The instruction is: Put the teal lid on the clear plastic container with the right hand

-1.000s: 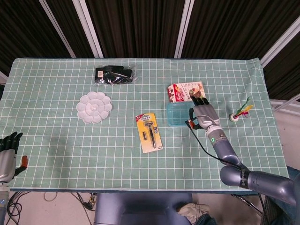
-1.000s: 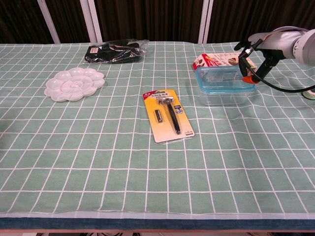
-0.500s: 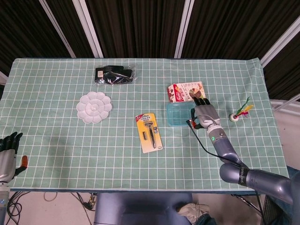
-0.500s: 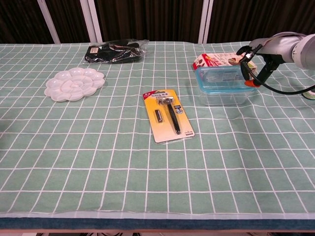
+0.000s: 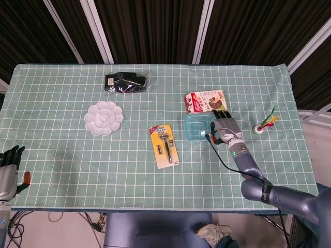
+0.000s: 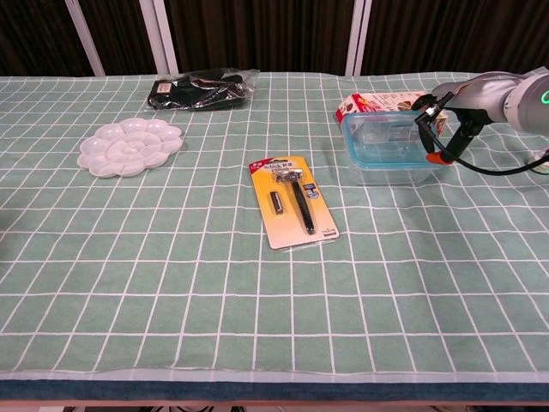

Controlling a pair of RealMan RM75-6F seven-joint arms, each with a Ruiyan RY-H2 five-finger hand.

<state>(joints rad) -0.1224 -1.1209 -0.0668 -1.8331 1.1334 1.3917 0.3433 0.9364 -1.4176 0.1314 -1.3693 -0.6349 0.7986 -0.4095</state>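
Note:
The clear plastic container (image 5: 196,129) (image 6: 388,165) stands right of the table's middle, and the teal lid (image 5: 197,123) (image 6: 386,136) lies on top of it. My right hand (image 5: 225,126) (image 6: 441,105) is at the container's right side, its fingers bent down around the lid's right edge and touching it; I see nothing gripped. A cable hangs from the wrist beside the container wall. My left hand (image 5: 9,166) hangs off the table's near left corner, holding nothing, and shows only in the head view.
A snack box (image 5: 206,100) (image 6: 377,105) lies just behind the container. A razor pack (image 5: 164,146) (image 6: 294,201), a white palette (image 5: 104,118) (image 6: 129,146), a black bag (image 5: 126,82) (image 6: 204,89) and a small feathered toy (image 5: 265,125) also lie on the green checked cloth.
My right hand has come lower onto the lid's right edge. The lid is now tilted more, its near edge lower. The left hand has not moved.

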